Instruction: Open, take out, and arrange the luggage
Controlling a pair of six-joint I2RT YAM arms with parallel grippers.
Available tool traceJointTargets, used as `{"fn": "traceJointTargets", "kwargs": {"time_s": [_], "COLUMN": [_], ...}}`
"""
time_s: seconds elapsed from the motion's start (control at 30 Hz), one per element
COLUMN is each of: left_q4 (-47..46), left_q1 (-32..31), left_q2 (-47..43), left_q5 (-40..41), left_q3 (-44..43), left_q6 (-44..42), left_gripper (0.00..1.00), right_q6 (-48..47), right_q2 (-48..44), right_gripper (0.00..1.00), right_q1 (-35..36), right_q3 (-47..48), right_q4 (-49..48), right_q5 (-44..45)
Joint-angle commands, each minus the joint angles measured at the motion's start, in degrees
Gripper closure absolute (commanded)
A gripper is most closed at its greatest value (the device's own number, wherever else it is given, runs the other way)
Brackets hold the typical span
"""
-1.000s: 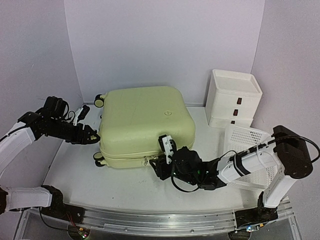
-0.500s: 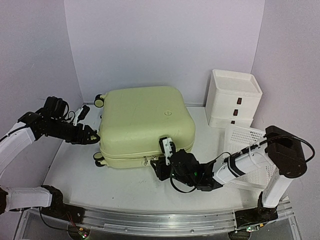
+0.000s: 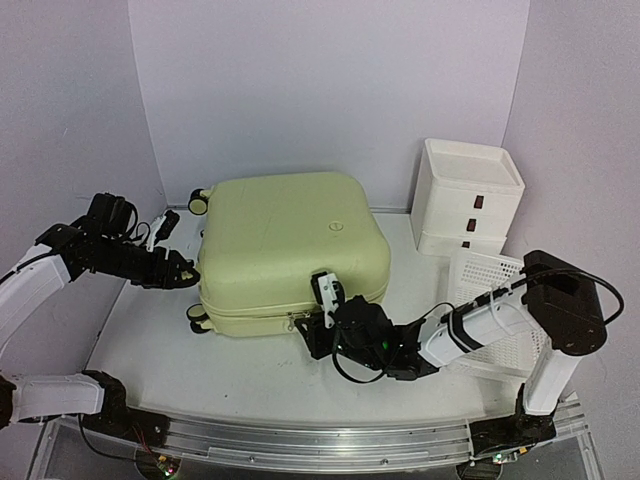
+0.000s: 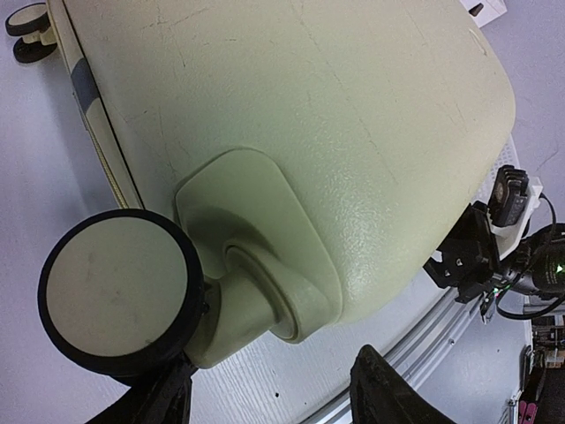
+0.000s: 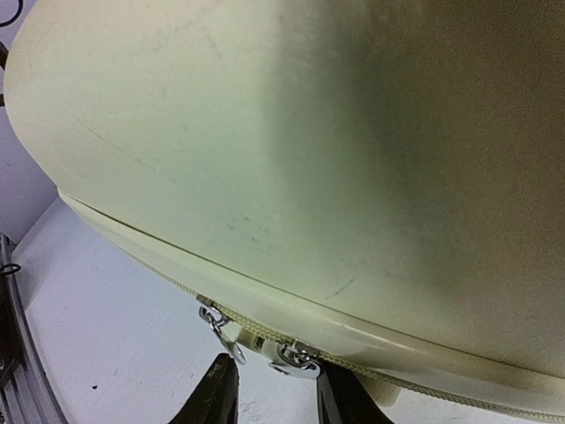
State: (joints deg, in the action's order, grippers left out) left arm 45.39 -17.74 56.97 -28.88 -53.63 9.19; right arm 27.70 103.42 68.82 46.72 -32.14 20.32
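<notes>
Pale lilac walls (image 3: 330, 90) close in the white worktop (image 3: 250, 370) at the far side, left and right. A metal rail (image 3: 330, 442) runs along its near edge. The luggage (image 3: 285, 235) lies flat and shut left of centre, its far edge near the back wall. We see a broad bare band of worktop between its near side and the rail. The strip between it and the left wall is narrow, and the left arm fills it. On the right a gap of bare surface parts the luggage from a white three-drawer box (image 3: 468, 195) at the far right. Nearer to us stands a white mesh basket (image 3: 490, 272).

The shell is pale yellow-green with rounded corners, faintly scuffed. It has a small round logo (image 3: 336, 226) on top and a cream zip seam around its side. Black-rimmed casters stick out on its left side, one far (image 3: 200, 200) and one near (image 3: 200, 318).

The left pincer (image 4: 269, 380) has its jaws wide apart just beside the near caster, and we see nothing clamped. The right pincer (image 5: 275, 375) is low at the near side of the luggage. Its jaws are a narrow way apart, just under two metal zip pulls (image 5: 221, 322), with bare worktop showing between them.
</notes>
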Motion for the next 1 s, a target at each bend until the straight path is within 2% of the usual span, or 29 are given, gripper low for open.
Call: {"fn": "traceJointTargets", "kwargs": {"time_s": [0.0, 0.3, 0.7, 0.97], "left_q4": [-1.97, -1.96, -2.05, -2.06], "left_q1": [-1.42, -1.47, -1.51, -1.53], "left_q2": [-0.09, -0.19, -0.28, -0.45], "left_q5": [-6.07, -6.10, -6.29, -6.02], "left_q3": [0.45, 0.59, 0.61, 0.54], "left_q6": [-0.49, -0.47, -0.49, -0.40], "left_gripper": [0.39, 0.39, 0.39, 0.40], "right_q6": [-0.62, 2.12, 14.27, 17.93], "right_q2": [0.45, 1.26, 2.96, 3.90], "right_gripper": [0.71, 0.81, 0.80, 0.94], "right_q1": [-0.52, -0.46, -0.50, -0.44], "right_q3": [2.22, 2.94, 5.10, 9.00], "right_q4": [-3.37, -3.66, -3.65, 2.55], "right_q5": [2.36, 7.72, 11.52, 12.77]}}
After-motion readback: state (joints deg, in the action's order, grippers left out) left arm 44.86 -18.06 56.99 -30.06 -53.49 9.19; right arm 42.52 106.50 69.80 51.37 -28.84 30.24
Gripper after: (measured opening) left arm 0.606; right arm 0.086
